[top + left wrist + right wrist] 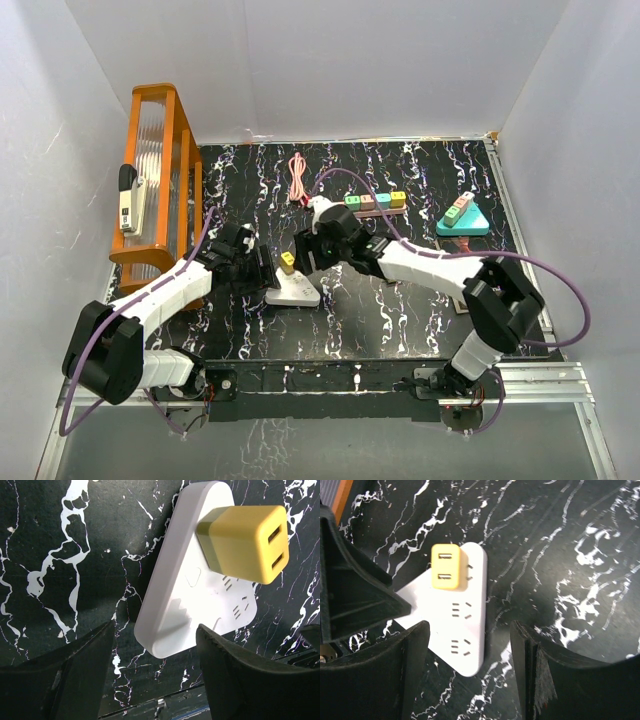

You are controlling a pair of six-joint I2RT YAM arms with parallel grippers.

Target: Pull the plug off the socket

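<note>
A white socket strip lies flat on the black marbled table, with a yellow cube plug standing in its far outlet. In the left wrist view the strip runs diagonally and the plug sits at its upper end. My left gripper is open around the strip's lower end, with table showing on both sides. In the right wrist view the plug tops the strip. My right gripper is open above and to the right of the strip. A clear gap shows beside its right finger.
An orange slatted rack stands at the left edge with a white device on it. A pink cable, a bar of coloured plugs and a teal triangular socket lie further back. White walls enclose the table.
</note>
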